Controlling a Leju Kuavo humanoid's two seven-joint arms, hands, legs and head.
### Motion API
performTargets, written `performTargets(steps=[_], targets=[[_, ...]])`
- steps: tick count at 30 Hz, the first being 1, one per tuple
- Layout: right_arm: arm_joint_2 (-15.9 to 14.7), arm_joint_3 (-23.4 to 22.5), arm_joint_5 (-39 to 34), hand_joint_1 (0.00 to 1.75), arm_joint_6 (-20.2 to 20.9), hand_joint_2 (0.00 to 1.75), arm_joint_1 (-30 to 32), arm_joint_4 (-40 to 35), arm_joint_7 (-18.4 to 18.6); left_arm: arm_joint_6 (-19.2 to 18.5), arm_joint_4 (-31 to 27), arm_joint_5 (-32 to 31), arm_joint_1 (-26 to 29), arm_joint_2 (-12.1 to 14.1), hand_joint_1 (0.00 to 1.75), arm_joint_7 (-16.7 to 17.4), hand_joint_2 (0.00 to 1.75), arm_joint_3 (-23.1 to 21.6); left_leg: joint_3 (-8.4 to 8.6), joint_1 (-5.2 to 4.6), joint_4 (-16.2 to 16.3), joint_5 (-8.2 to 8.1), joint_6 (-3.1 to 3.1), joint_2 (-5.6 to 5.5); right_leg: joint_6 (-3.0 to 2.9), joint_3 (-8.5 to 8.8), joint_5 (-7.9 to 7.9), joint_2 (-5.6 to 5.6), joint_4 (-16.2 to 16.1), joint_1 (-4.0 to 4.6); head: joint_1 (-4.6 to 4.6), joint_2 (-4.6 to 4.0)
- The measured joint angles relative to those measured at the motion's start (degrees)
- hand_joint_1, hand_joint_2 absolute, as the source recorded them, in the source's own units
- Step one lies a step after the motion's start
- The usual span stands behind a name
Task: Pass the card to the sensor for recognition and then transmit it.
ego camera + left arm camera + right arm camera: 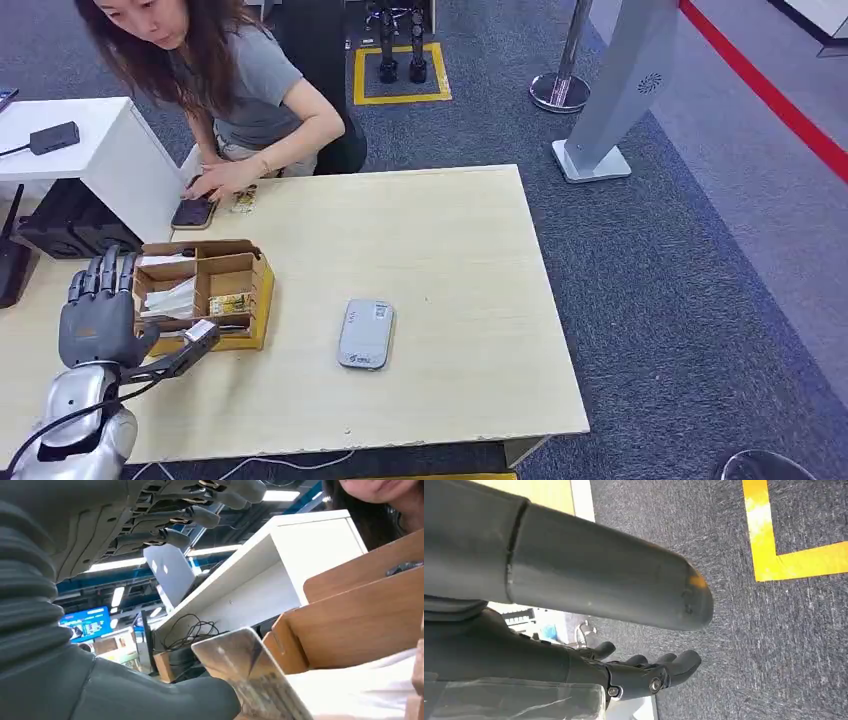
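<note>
A card (pixel 201 331) is near the thumb of the left robot hand (pixel 97 322), its other fingers spread, just beside the cardboard box (pixel 205 290). Grasping it appears next. The right robot hand (pixel 644 672) is hanging empty, fingers loosely curled.

Office or demo hall: grey carpet (pixel 680 300), floor tape (pixel 400 72), stanchion (pixel 562 85), ceiling strip lights (pixel 120 564).

I see even bright indoor light, soft shadows on the table (pixel 440 250), glaring ceiling strip lights (pixel 280 496), blurred card (pixel 250 675) close up
</note>
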Motion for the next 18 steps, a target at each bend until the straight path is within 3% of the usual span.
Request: performTargets(steps=[18], targets=[[0.00,0.00,0.00,0.00,0.00,0.00,0.00,0.00,0.00,0.17,0.90,-0.04,-0.77,-0.09,0.17,-0.02,1.75,-0.02,0.00,0.00,0.00,0.00,0.00,0.01,0.00,-0.01,0.00,0.01,0.00,0.00,0.00,0.00]])
